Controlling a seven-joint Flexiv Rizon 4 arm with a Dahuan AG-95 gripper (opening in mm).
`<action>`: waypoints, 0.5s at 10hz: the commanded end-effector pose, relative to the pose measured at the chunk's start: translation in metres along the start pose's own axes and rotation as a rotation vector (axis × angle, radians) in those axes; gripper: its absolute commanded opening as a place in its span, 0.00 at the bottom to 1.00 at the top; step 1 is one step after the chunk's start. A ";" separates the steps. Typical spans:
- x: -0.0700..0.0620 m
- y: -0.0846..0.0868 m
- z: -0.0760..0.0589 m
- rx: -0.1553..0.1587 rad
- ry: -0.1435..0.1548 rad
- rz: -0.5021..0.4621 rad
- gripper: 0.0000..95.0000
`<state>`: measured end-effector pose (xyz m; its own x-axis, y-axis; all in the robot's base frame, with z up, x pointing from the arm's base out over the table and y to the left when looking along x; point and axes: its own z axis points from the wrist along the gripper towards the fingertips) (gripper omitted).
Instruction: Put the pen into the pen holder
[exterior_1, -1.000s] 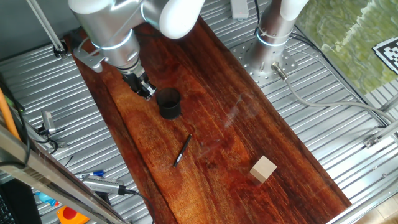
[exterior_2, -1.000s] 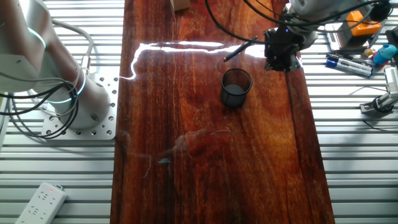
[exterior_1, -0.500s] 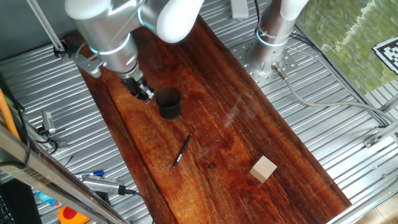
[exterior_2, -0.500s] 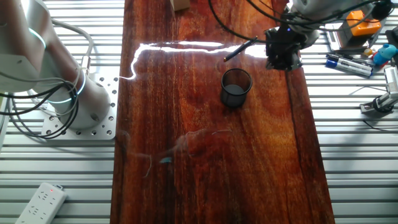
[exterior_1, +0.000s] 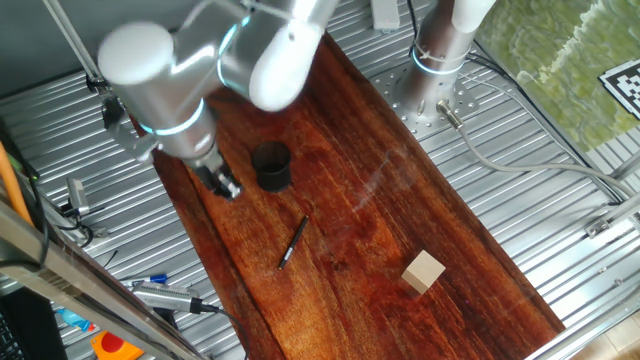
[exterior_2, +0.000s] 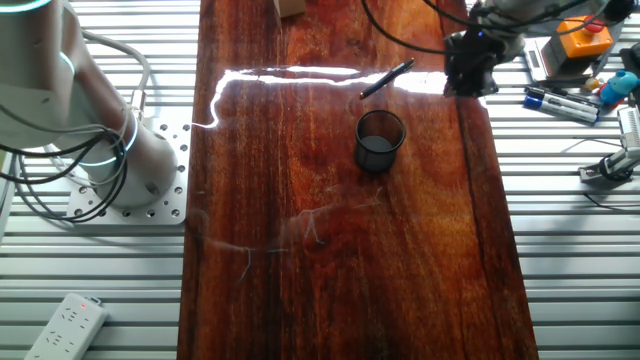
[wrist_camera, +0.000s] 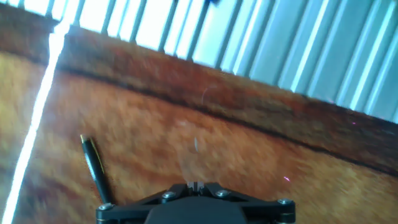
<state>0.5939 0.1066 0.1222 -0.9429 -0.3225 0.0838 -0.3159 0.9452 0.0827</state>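
Hanging low over the worktop (exterior_1: 330, 215), the hand (exterior_1: 224, 185) carries nothing that shows; its fingers are closed. In one fixed view the pen holder (exterior_1: 272, 166) stands just beside it at about 2 o'clock, upright and seemingly empty. Farther out, near 4 o'clock, the pen (exterior_1: 292, 242) lies flat on the wood, untouched. Nothing of the task looks done: reach, grasp, carry and drop all remain.
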 end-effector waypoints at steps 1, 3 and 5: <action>-0.005 0.017 0.018 0.002 -0.033 0.052 0.00; -0.001 0.033 0.026 0.009 -0.060 0.083 0.00; 0.001 0.042 0.031 0.003 -0.068 0.109 0.00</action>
<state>0.5736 0.1483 0.0957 -0.9758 -0.2172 0.0244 -0.2149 0.9738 0.0737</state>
